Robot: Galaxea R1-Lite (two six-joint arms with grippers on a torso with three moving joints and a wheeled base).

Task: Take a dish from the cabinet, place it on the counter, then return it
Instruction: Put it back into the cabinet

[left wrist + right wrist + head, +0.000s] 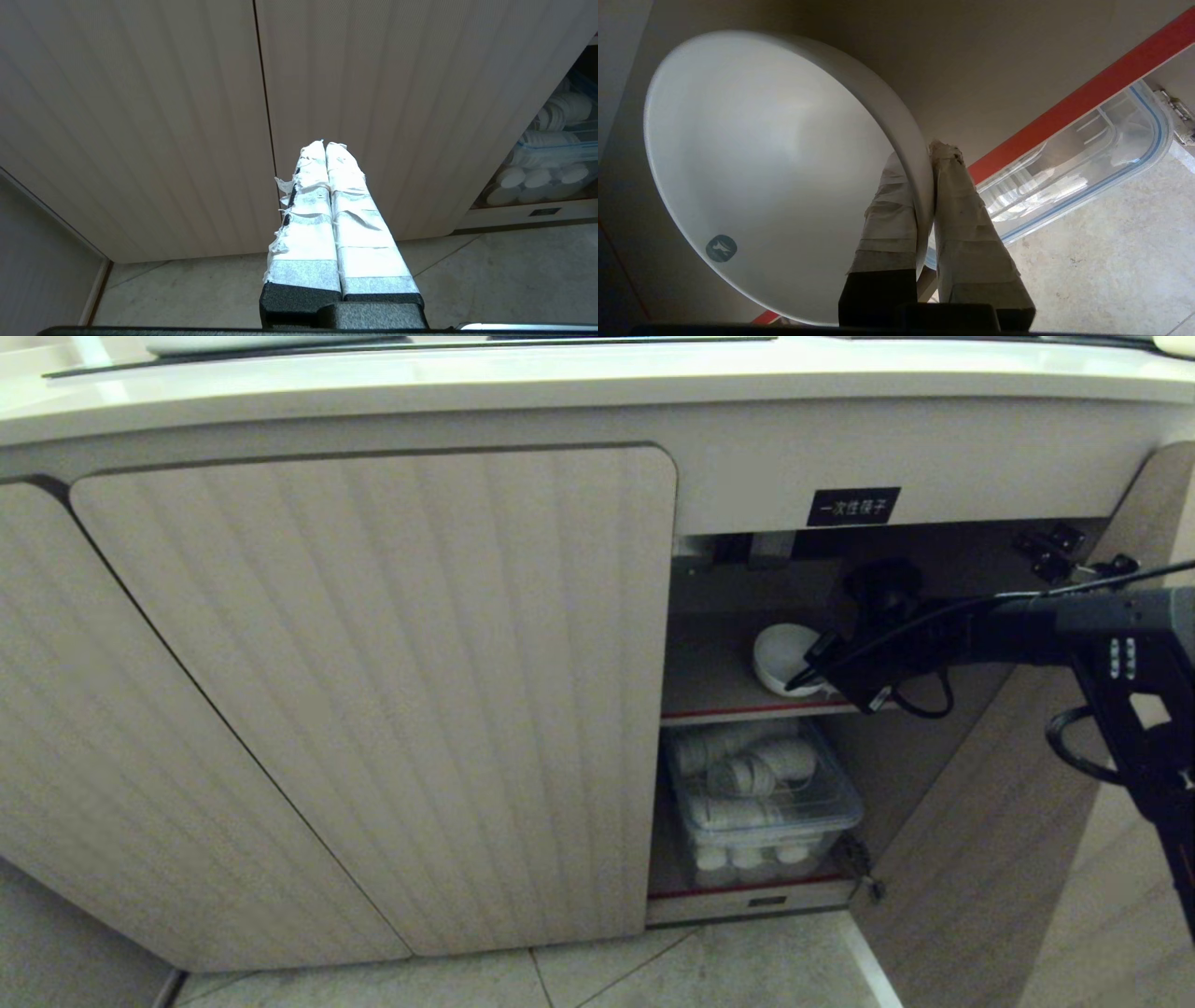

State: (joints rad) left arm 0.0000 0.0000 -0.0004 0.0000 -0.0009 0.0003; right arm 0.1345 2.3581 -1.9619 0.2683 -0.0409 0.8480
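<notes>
The dish (pixel 780 653), a small glossy white bowl, is tilted over the upper shelf inside the open right bay of the cabinet (pixel 373 691). My right gripper (pixel 805 679) reaches into that bay and is shut on the dish's rim. In the right wrist view one taped finger lies inside the dish (pixel 761 154) and the other outside it, with the right gripper (pixel 920 154) pinching the wall. My left gripper (pixel 324 143) is shut and empty, parked low in front of the closed ribbed doors. The counter (pixel 560 383) runs along the top.
A clear plastic bin of stacked white cups (pixel 761 793) fills the lower shelf under the red-edged shelf lip (pixel 1064 112). The open door (pixel 1008 821) stands at the right beside my arm. A black label (pixel 852 507) sits above the opening. Tiled floor (pixel 467 280) lies below.
</notes>
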